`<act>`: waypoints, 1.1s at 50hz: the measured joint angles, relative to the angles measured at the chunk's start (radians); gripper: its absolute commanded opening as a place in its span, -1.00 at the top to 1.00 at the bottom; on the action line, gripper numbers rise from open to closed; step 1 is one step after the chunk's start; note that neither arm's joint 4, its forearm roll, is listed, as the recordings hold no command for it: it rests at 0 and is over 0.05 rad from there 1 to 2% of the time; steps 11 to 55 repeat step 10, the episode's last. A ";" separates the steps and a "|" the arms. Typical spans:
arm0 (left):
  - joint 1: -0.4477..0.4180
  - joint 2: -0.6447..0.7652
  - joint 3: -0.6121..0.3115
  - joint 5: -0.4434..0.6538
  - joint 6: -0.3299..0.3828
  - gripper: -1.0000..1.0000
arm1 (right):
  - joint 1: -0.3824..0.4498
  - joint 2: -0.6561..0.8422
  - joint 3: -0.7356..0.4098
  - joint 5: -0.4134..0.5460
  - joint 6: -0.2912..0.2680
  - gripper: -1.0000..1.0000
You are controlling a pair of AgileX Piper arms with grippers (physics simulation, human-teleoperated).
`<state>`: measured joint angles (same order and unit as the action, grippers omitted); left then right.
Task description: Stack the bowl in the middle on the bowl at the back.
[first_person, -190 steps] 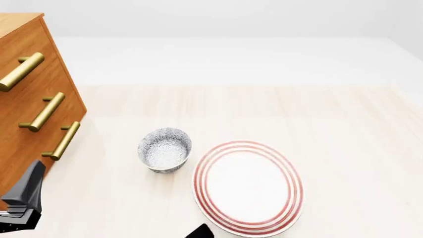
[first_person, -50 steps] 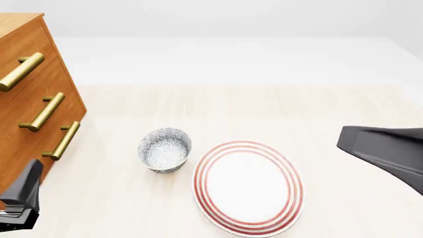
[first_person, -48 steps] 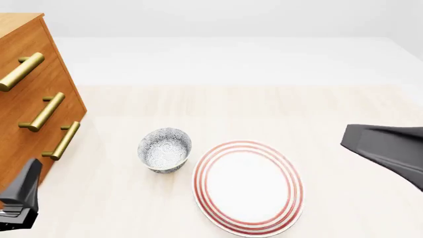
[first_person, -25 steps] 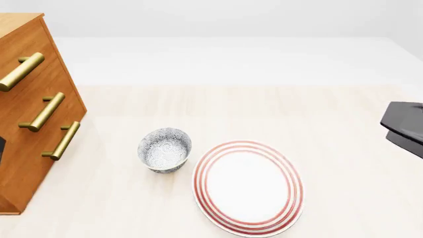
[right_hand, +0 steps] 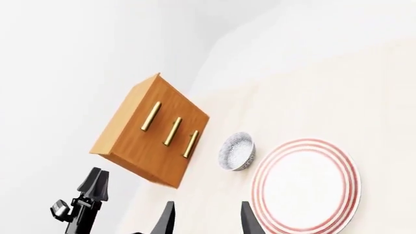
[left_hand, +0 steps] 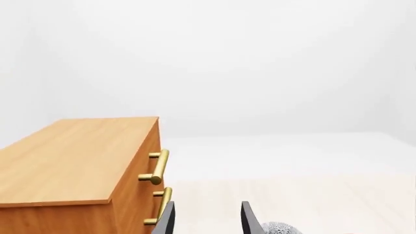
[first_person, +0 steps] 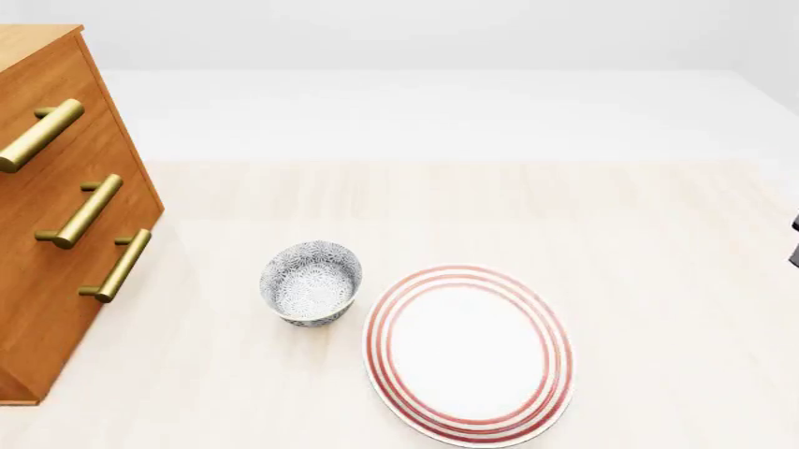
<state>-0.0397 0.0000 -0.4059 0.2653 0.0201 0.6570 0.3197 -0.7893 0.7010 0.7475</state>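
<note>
In your front view, one speckled bowl sits left of centre on the pale table, its rim just beside the red-ringed plate, which runs to the bottom edge. You cannot tell whether it is one bowl or two nested. The wooden drawer chest fills the left edge, with bare wood between it and the bowl. The table's upper half and right side lie open. Only a dark sliver of the right arm shows at the right edge.

In your left wrist view, the left gripper stands parted and holds nothing; the chest fills the lower left and the bowl's rim peeks in at the bottom edge.

In your right wrist view, the right gripper is parted and empty. The bowl sits at centre between chest and plate; the left arm stands at lower left.
</note>
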 measured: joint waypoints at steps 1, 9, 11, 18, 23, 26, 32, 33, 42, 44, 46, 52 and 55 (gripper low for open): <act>-0.001 0.000 -0.005 0.007 0.002 -1.00 | -0.003 -0.005 0.002 0.002 0.001 -1.00; -0.008 0.000 -0.050 0.058 0.022 -1.00 | -0.024 -0.034 0.009 0.020 0.008 -1.00; -0.010 0.000 -0.056 0.065 0.024 -1.00 | -0.026 -0.038 0.010 0.022 0.008 -1.00; -0.010 0.000 -0.056 0.065 0.024 -1.00 | -0.026 -0.038 0.010 0.022 0.008 -1.00; -0.010 0.000 -0.056 0.065 0.024 -1.00 | -0.026 -0.038 0.010 0.022 0.008 -1.00; -0.010 0.000 -0.056 0.065 0.024 -1.00 | -0.026 -0.038 0.010 0.022 0.008 -1.00; -0.010 0.000 -0.056 0.065 0.024 -1.00 | -0.026 -0.038 0.010 0.022 0.008 -1.00; -0.010 0.000 -0.056 0.065 0.024 -1.00 | -0.026 -0.038 0.010 0.022 0.008 -1.00; -0.010 0.000 -0.056 0.065 0.024 -1.00 | -0.026 -0.038 0.010 0.022 0.008 -1.00; -0.010 0.000 -0.056 0.065 0.024 -1.00 | -0.026 -0.038 0.010 0.022 0.008 -1.00; -0.010 0.000 -0.056 0.065 0.024 -1.00 | -0.026 -0.038 0.010 0.022 0.008 -1.00; -0.010 0.000 -0.056 0.065 0.024 -1.00 | -0.026 -0.038 0.010 0.022 0.008 -1.00; -0.010 0.000 -0.056 0.065 0.024 -1.00 | -0.026 -0.038 0.010 0.022 0.008 -1.00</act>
